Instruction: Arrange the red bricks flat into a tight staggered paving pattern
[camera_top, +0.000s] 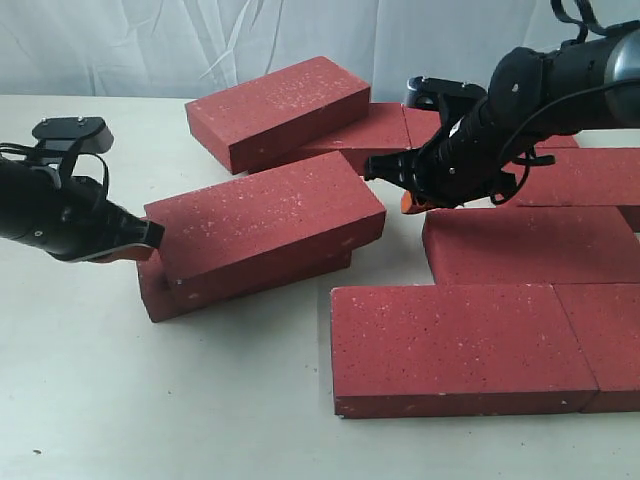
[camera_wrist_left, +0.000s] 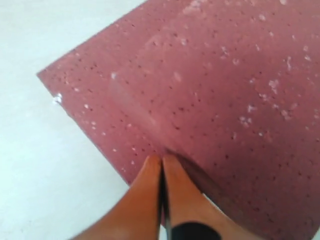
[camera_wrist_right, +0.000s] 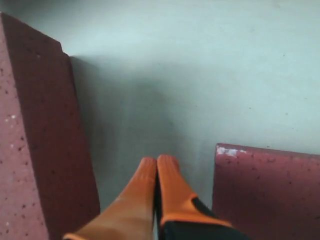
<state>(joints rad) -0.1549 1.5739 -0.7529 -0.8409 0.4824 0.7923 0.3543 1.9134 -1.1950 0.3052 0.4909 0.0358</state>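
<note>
While both grippers are seen closed — the left orange-fingered gripper seemingly touching the tilted dark red speckled paver brick mid-table, the right gripper over white tabletop — such heavy, rigid bricks are judged best pushed at an end face.

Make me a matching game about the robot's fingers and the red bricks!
Things:
1. left fingers
2. right fingers
3. middle top brick
4. front brick

States:
A. lies flat on the table
B. shut, over bare table between two bricks
C. rests tilted on another brick
D. shut, tips at a brick's edge

Pairs: 1-D, 2-B, 3-C, 4-A
</note>
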